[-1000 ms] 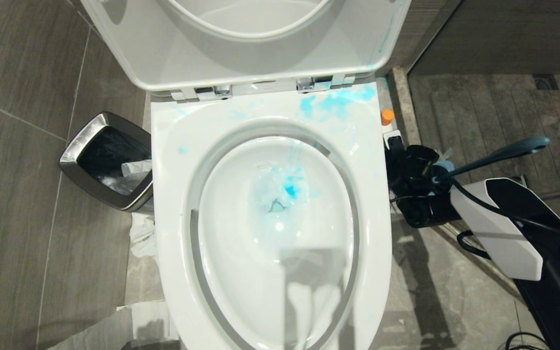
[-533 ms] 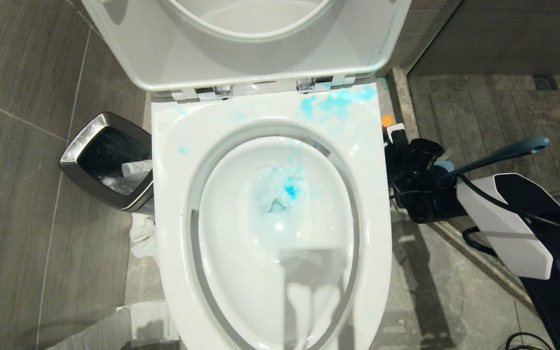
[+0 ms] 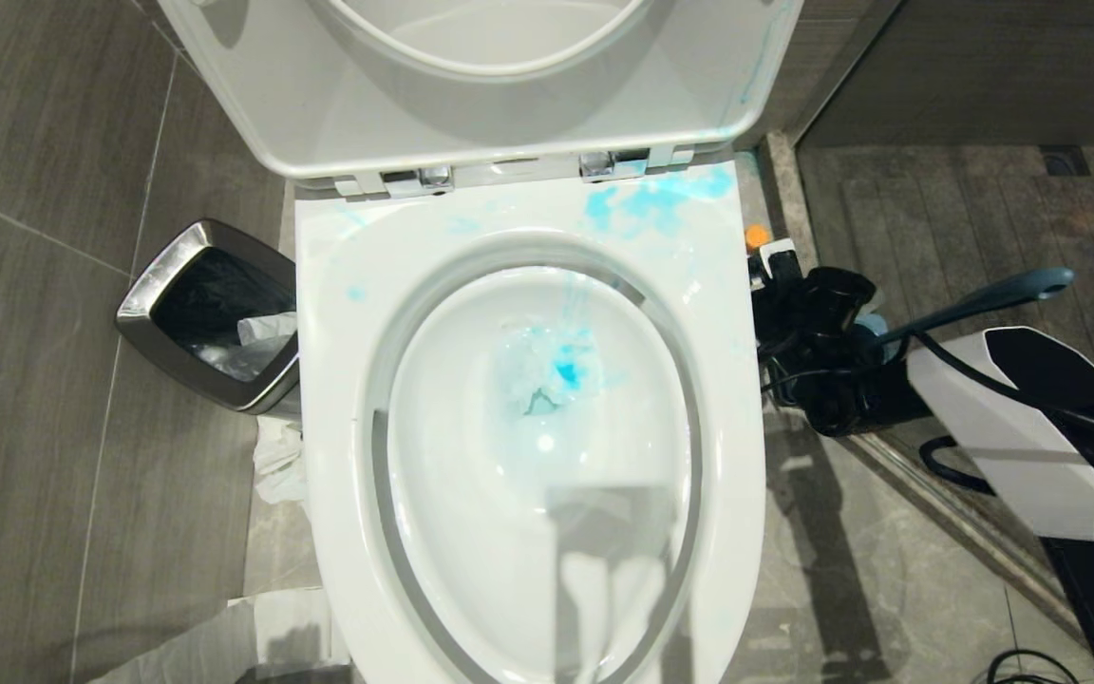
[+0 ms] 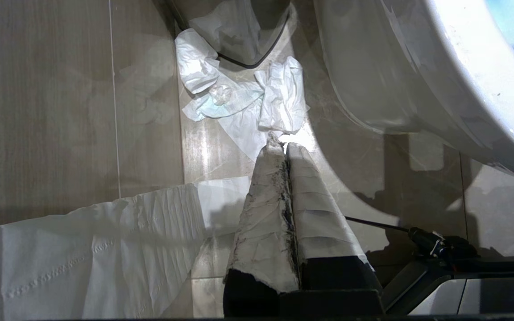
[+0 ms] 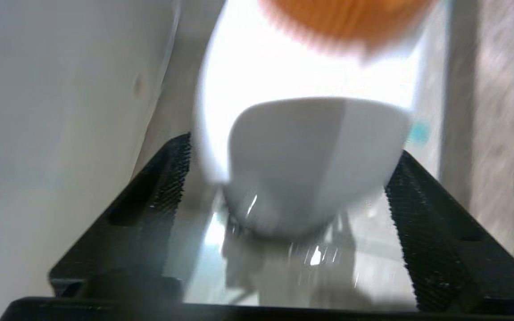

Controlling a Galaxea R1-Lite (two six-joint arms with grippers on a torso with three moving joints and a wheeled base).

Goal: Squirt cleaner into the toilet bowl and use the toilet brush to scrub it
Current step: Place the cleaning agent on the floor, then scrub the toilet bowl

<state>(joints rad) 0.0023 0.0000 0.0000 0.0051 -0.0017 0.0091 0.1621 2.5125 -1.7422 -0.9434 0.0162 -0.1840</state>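
Observation:
The toilet bowl (image 3: 338,399) fills the middle of the head view with its lid up, blue smears on the back rim and blue liquid in the water. The cleaner (image 3: 753,235), a white bottle with an orange cap, stands on the floor by the bowl's right side. My right gripper (image 3: 775,285) is low beside it; in the right wrist view the cleaner (image 5: 301,147) sits between its spread black fingers (image 5: 167,178), open. The toilet brush (image 3: 984,299) leans behind that gripper, its head hidden. My left gripper (image 4: 281,145) hangs shut over the floor.
A steel-rimmed waste bin (image 3: 210,313) stands left of the bowl. Crumpled tissue (image 4: 239,93) and a long sheet of paper (image 4: 83,249) lie on the tiled floor at the front left. A raised kerb (image 3: 784,190) and a shower floor lie to the right.
The right gripper's jaws have spread apart from round the cleaner. The right arm has drawn back a little toward the right. The left arm has not moved.

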